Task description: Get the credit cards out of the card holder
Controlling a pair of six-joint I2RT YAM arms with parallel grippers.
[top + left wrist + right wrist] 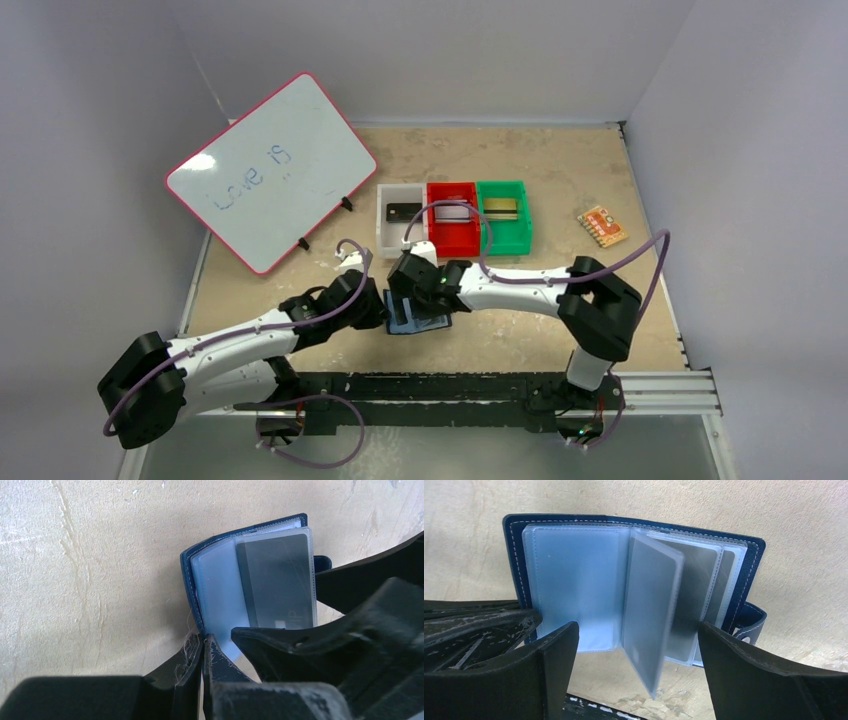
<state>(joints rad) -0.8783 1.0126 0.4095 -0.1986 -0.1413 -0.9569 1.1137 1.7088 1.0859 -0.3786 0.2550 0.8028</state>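
The navy card holder (403, 319) lies open on the table between both arms, its pale plastic sleeves (574, 580) showing. My left gripper (204, 642) is shut on the edge of the card holder's (189, 575) blue cover. A grey credit card (277, 580) sits in the top sleeve. In the right wrist view one sleeve with a card (651, 610) stands up mid-page, with another grey card (696, 595) behind it. My right gripper (638, 627) is open, its fingers on either side of that raised sleeve without touching it. The snap tab (751, 622) sticks out at the right.
Three small bins stand behind the holder: white (383, 225), red (455, 243) and green (505, 243), each with a card in it. A whiteboard (270, 170) leans at the back left. An orange patterned piece (602, 226) lies at the right.
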